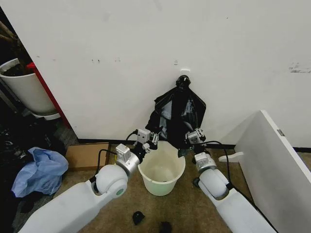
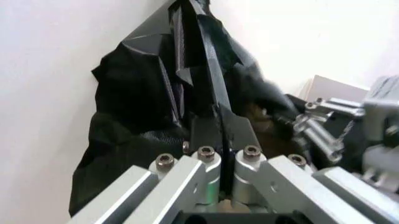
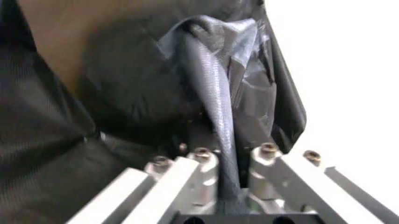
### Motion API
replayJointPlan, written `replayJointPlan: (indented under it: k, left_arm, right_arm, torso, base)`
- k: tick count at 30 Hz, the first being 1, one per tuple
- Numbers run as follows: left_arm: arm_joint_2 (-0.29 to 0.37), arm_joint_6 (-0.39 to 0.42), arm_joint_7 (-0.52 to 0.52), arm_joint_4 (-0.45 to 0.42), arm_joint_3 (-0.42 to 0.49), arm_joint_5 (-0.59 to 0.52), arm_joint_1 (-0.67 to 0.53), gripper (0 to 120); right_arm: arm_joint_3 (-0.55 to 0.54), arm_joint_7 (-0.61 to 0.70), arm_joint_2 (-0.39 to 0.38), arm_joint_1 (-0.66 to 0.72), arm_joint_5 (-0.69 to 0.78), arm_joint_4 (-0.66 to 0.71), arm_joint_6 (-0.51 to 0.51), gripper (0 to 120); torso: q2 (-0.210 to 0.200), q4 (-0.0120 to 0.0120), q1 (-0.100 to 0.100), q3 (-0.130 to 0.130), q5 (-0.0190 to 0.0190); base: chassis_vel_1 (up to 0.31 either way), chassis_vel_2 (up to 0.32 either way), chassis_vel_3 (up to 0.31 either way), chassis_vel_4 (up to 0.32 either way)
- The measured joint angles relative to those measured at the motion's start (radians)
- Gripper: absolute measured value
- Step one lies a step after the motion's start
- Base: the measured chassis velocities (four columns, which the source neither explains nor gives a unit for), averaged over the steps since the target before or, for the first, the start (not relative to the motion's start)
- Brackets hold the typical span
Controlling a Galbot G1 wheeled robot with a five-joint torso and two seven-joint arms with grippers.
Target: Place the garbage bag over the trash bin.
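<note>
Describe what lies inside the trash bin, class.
The trash bin holds only a small dark bit near its bottom; the garbage bag hangs above it, pinched by the left gripper and right gripper.

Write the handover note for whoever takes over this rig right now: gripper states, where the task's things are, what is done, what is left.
Left gripper: shut on a fold of the garbage bag.
Right gripper: shut on another fold of it.
The bag hangs against the wall, above and behind the trash bin on the floor between the arms.
Done: both grasps.
Left: spread the bag's mouth and fit it over the bin's rim.
</note>
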Motion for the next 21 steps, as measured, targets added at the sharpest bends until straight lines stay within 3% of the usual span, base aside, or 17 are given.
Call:
replayJointPlan:
  k: [1,9,21]
  left_arm:
    - [0.0,0.0,0.0,-0.002,-0.006,0.0,0.006,0]
    - [0.006,0.0,-0.003,-0.028,-0.064,0.005,0.068,0]
    - [0.029,0.0,0.006,-0.165,-0.245,0.057,0.307,0]
  right_arm:
    - [0.004,0.0,-0.001,-0.007,0.021,0.019,0.0,0]
    - [0.034,-0.005,-0.014,-0.074,0.131,0.144,0.006,0]
    - [0.065,-0.038,-0.023,-0.245,0.287,0.384,0.024,0]
  torso:
    - [0.0,0.0,0.0,0.0,0.0]
    - [0.0,-0.0001,0.0,0.0,-0.0001]
    - [0.0,0.0004,0.0,0.0,0.0]
  base:
    - [0.0,0.0,0.0,0.0]
    - [0.0,0.0,0.0,0.0]
    - [0.0,0.0,0.0,0.0]
